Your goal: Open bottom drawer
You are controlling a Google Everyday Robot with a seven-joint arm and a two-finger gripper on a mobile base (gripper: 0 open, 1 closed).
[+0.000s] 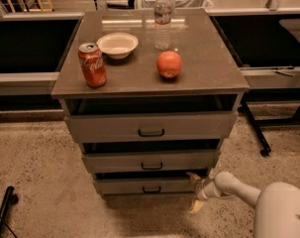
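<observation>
The bottom drawer [125, 186] is the lowest of three grey fronts in the cabinet, with a small black bar handle [152, 189]. It stands out only slightly, less than the middle drawer [115, 161] and top drawer [105, 128] above it. My gripper [194, 191] is low at the drawer's right end, just off the front's right corner and to the right of the handle. Its two yellowish fingers [193, 176] are spread apart and hold nothing. The white arm [238, 187] reaches in from the lower right.
On the cabinet top [209, 73] stand a red soda can [92, 65], a white bowl [118, 44], an orange fruit [169, 64] and a water bottle [163, 20]. A black stand leg [253, 128] is at the right, a black bar [3, 212] at the lower left on the speckled floor.
</observation>
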